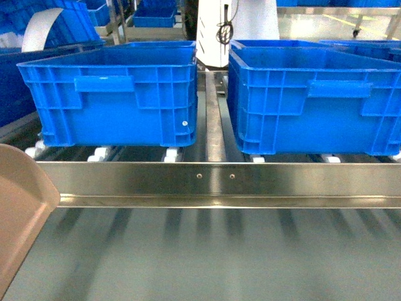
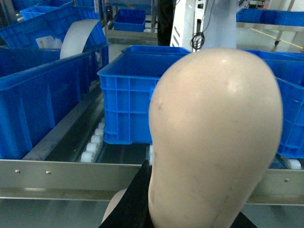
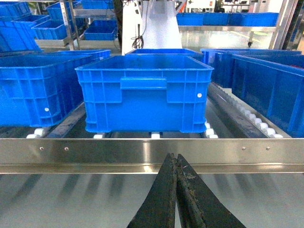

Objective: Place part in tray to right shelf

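Setting: a warehouse bay of steel racking stocked with blue crates, a white machine column at the back.

Right shelf (image 1: 219, 179): shiny stainless rack, long flat front rail with two small screws at its middle, white rollers (image 1: 170, 153) behind it. A dull grey surface (image 1: 207, 257) lies below the rail.

Left crate (image 1: 116, 94): blue, ribbed, sits on the rollers; interior not visible from the head view.

Right crate (image 1: 313, 97): same type, beside the first with a gap between; interior likewise hidden.

Part (image 2: 216, 137): pale beige rounded thing. Its rounded back fills the left wrist view, raised in front of the rail; a curved edge shows at the head view's lower left (image 1: 22, 213).


Left gripper (image 2: 137, 202): dark fingers show at the part's base, apparently clasping it; the exact grasp is hidden.

Right gripper (image 3: 176, 190): dark fingers pressed together, nothing between them, held low before the rail and facing the right crate.
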Robot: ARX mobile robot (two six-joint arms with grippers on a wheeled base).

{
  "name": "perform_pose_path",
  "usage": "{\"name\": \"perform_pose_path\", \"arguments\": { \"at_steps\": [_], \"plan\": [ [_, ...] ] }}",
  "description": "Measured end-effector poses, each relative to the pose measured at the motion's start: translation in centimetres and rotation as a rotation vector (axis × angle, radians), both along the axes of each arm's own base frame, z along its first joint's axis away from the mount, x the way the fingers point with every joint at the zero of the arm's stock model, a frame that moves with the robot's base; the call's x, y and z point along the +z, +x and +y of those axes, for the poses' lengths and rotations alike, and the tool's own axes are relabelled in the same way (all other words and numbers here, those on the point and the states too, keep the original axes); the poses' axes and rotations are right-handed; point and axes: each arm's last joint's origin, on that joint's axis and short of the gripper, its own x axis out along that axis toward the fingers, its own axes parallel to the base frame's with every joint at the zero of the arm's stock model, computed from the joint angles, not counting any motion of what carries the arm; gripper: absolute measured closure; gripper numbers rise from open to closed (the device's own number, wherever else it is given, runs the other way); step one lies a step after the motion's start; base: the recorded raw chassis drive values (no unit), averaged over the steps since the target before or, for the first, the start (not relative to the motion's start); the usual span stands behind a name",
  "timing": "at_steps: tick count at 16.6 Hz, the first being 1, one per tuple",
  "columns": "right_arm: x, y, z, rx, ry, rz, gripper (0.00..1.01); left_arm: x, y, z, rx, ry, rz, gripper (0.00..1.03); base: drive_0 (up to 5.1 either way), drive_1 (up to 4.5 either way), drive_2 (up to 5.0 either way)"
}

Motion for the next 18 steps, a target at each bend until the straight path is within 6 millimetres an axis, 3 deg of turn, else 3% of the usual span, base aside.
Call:
{"name": "perform_pose_path", "arguments": {
  "at_steps": [4, 18],
  "plan": [
    [0.0, 0.0, 0.0, 0.000, 0.000, 0.000, 0.99, -0.8, -1.3, 1.3, 0.022, 0.000, -0.002, 0.86, 0.0, 0.00, 0.0],
    [0.0, 0.0, 0.0, 0.000, 0.000, 0.000, 0.99, -2.0, -3.2, 1.2, 0.002, -0.001, -0.001, 0.86, 0.0, 0.00, 0.0]
  ]
}}
